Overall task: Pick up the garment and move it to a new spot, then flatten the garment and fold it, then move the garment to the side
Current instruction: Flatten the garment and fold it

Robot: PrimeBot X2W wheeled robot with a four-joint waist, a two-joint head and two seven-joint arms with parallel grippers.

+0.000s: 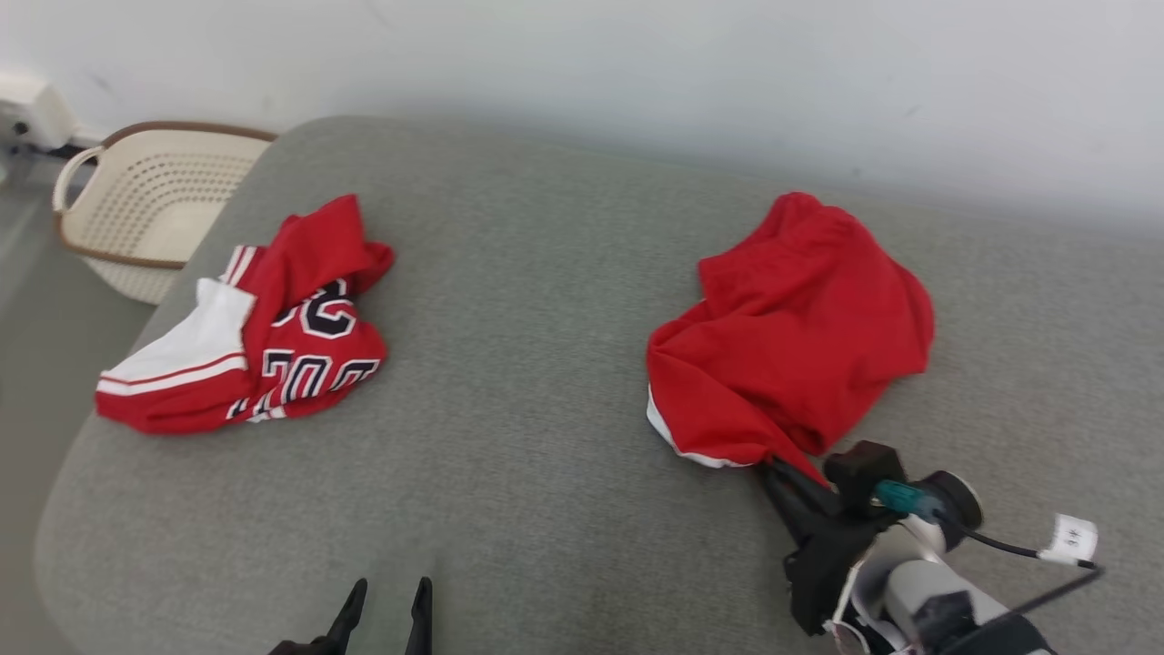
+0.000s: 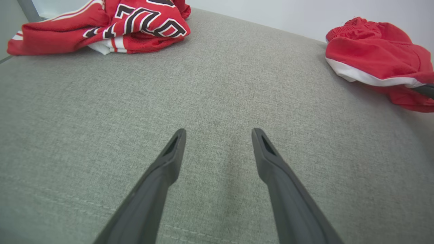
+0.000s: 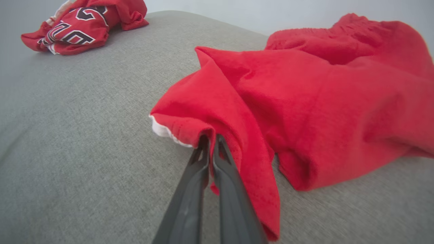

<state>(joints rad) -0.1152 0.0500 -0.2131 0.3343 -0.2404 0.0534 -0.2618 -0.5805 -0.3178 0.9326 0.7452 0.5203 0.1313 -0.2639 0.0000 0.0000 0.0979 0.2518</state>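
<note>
the right gripper [image 3: 211, 140] is clamped on the near hem of the red shorts [image 1: 800, 318], bulk lying beyond its jaws; the left gripper [image 2: 218, 134], jaws apart, hovers well left.

Crumpled red garment [image 1: 800, 318], white-trimmed hem, right side of grey cushion [image 1: 546, 409]

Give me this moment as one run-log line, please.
phase: pick up | right gripper: shut on edge of plain red garment | left gripper: open, over grey cushion | lettered red garment: crumpled, far left
</note>
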